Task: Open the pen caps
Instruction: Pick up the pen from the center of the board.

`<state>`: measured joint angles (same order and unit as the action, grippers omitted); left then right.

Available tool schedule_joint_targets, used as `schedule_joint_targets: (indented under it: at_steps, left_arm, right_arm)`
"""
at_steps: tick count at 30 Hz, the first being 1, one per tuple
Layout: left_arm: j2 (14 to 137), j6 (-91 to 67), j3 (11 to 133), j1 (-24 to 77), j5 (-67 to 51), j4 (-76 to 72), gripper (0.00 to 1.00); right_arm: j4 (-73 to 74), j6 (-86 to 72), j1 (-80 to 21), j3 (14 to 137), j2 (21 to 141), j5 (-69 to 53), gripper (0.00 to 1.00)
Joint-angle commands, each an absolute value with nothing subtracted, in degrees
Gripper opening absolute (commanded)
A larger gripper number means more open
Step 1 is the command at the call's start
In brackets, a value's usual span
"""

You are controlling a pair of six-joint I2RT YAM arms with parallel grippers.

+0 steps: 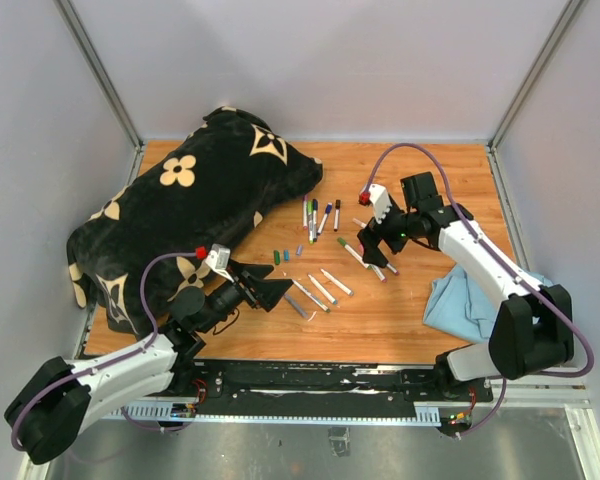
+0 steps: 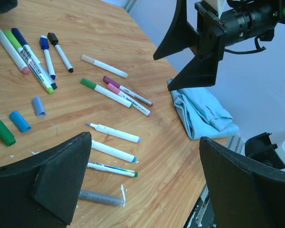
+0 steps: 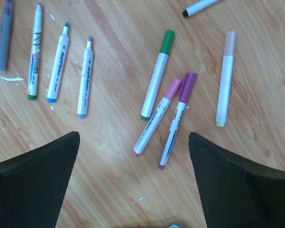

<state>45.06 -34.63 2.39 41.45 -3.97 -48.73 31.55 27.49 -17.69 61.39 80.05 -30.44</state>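
top view: left gripper (image 1: 278, 284) spread wide, holding nothing, beside three loose pen caps (image 1: 281, 256) on the table (image 1: 400, 320). right gripper (image 1: 372, 252) spread wide, empty, over capped markers (image 1: 360, 255). black cushion (image 1: 200, 200) far left, blue cloth (image 1: 465, 305) near right.

left wrist view: the loose caps lie at left, apart from any barrel. green cap (image 2: 89, 83), purple cap (image 2: 109, 80) and pink cap (image 2: 113, 88) sit on markers mid-table.

right wrist view: fingers (image 3: 33, 185) wide apart. the same three capped markers lie between them. two blue-tipped markers (image 3: 59, 61) lie uncapped at left.
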Motion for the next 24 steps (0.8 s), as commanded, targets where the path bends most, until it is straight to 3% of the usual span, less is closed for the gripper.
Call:
schedule_joint_targets:
  at_steps: [1, 16, 24]
  left_arm:
    - [45.7, -35.4, 1.7, 41.6, -4.0, -52.9, 0.99]
    - [46.4, -36.3, 0.4, 41.6, -3.2, -54.4, 0.99]
    - [46.9, -36.5, 0.4, 41.6, -2.9, -54.8, 0.99]
  right_arm:
    - [32.7, 28.3, -16.1, 61.5, 80.5, -25.7, 0.99]
    - [33.3, 28.1, -19.3, 62.1, 84.3, -21.0, 0.99]
    - [32.9, 25.6, -21.5, 62.8, 87.5, -17.9, 0.87]
